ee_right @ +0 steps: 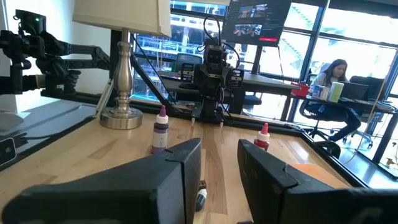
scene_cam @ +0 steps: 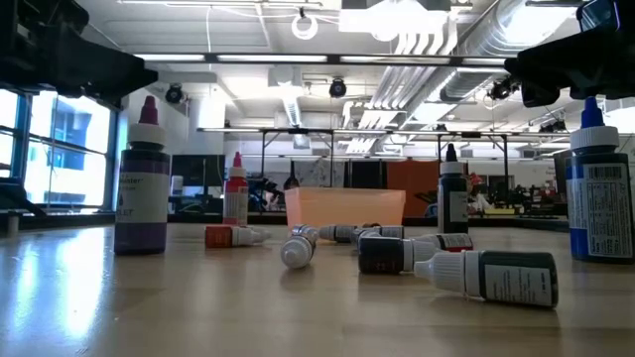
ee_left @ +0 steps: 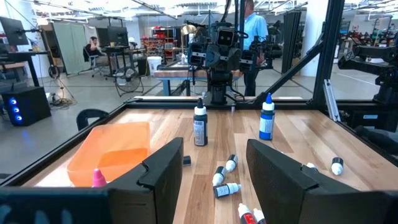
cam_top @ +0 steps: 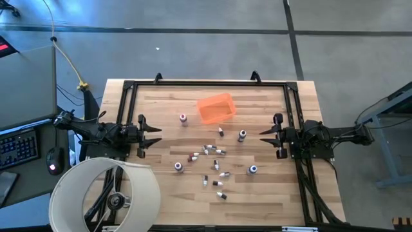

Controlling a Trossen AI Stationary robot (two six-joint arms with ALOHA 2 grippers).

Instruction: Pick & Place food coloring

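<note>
Sitting parked at the table's side edges, the left gripper (cam_top: 156,135) and right gripper (cam_top: 264,136) both have fingers spread, holding nothing. Between them lies the scatter of tiny white-capped food coloring bottles (cam_top: 212,152), mostly tipped over at random angles, about midway, with the orange rectangular plastic tray (cam_top: 215,107) just beyond on the far side.

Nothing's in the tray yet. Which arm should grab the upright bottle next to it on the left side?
Left, probably. The left gripper, open and empty, sits on the same side as that upright bottle beside the orange tray. The right gripper is also open but farther, with scattered bottles between.
</note>
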